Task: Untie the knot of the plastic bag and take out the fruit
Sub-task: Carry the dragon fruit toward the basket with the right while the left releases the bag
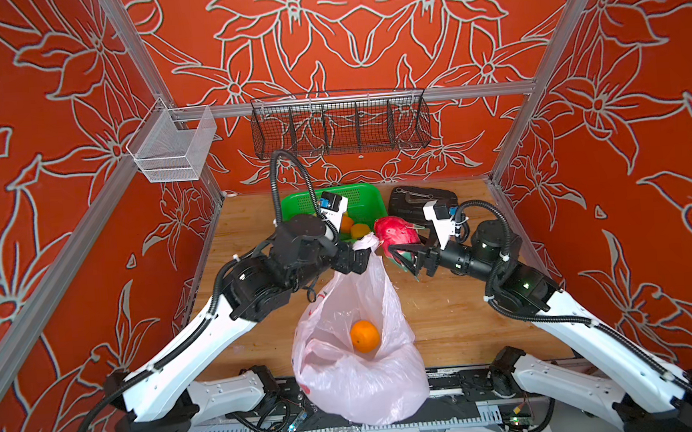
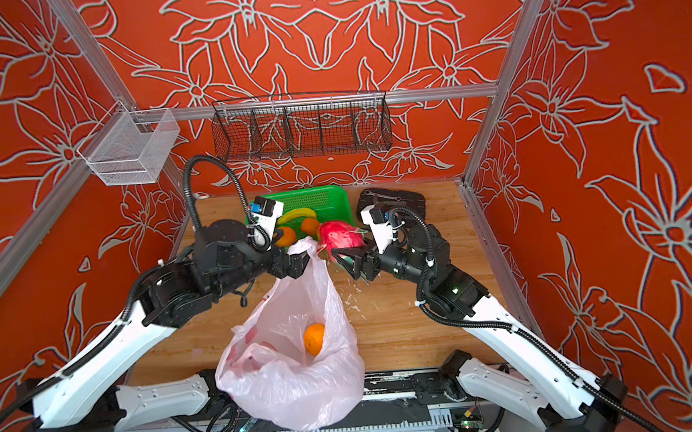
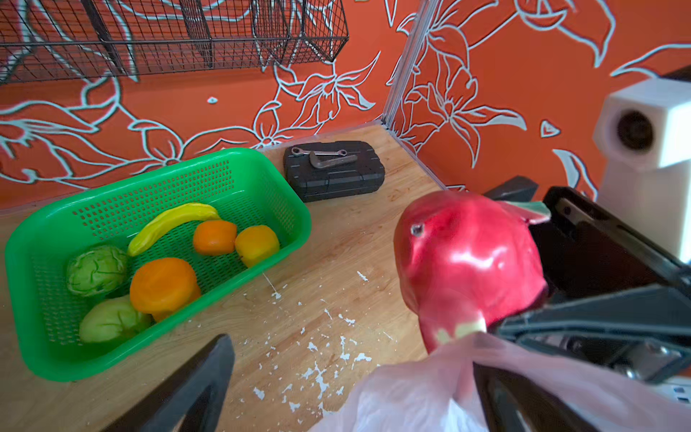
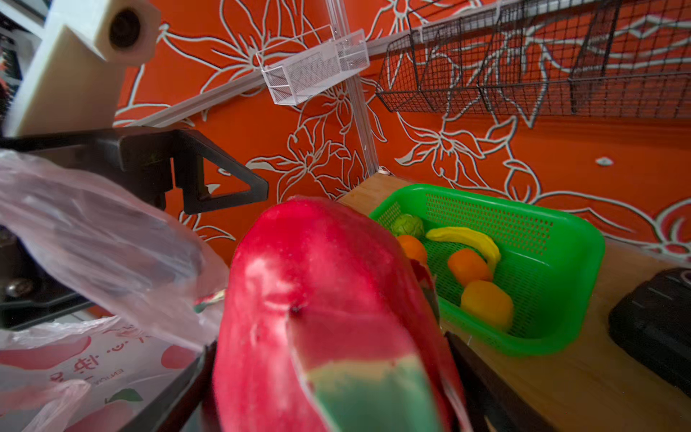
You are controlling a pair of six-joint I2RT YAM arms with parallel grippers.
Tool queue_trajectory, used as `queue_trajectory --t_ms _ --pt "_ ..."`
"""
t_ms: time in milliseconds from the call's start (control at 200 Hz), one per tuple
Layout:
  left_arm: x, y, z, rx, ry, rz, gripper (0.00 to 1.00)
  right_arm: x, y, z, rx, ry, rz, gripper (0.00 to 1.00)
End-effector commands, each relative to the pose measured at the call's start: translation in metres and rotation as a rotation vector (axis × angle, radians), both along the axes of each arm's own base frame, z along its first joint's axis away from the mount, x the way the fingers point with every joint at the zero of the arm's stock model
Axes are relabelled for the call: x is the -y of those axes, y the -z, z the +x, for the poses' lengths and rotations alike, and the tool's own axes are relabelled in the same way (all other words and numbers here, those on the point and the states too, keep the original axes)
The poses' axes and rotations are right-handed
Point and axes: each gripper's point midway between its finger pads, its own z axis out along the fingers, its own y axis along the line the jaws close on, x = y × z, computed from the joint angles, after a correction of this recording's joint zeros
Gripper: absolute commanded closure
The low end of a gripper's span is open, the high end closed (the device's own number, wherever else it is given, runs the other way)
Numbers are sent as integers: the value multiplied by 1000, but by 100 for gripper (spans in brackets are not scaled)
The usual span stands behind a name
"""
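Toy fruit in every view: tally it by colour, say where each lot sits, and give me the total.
Orange: 3, two oranges in the green basket, another orange in the plastic bag.
Yellow: 2, banana and round fruit, in the basket.
Green: 2, green fruits, in the basket.
Pink-red: 1, dragon fruit, held by the right gripper.
Total: 8.
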Motion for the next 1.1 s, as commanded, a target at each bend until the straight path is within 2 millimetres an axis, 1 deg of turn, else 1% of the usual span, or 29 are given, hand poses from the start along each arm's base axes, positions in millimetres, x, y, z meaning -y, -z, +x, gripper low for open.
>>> queue_trajectory --t_ms 0,60,140,185,250,330,365,435,485,550,721,771,861,976,1031,1096 --pt "0 21 7 -53 -19 77 3 19 -38 2 47 95 77 48" --pt "-3 36 10 -80 -38 90 4 31 -33 8 39 169 55 49" --pt "-9 67 10 -147 -61 113 5 44 -25 12 38 234 9 49" --pt "-11 87 7 -191 -61 133 6 49 -21 14 34 255 -19 49" --pt "-14 113 -4 -268 -52 158 6 52 -14 16 19 275 -49 49" --pt "-21 138 -20 -356 -41 188 6 54 -10 17 1 282 -60 49" --pt "-26 146 -27 -385 -33 211 6 53 -9 17 -6 281 -56 49" --pt "-30 155 -39 -419 14 253 3 51 -8 16 -12 270 -41 49" --pt "-28 156 -48 -426 77 271 0 49 -6 17 -15 263 -36 49" --pt "-20 153 -61 -420 190 258 2 48 -3 18 -21 260 -37 49" --pt "5 121 -96 -359 497 185 2 48 2 20 -31 267 -50 49" --pt "6 116 -103 -363 546 191 2 48 2 21 -31 272 -52 49" --pt "5 117 -113 -392 614 230 2 47 3 22 -37 269 -53 49" --pt "2 113 -112 -377 629 272 2 45 6 23 -52 265 -53 49" --pt "3 105 -110 -349 632 267 2 45 7 24 -58 267 -54 49" --pt "8 89 -108 -300 644 240 2 45 8 26 -60 268 -54 49"
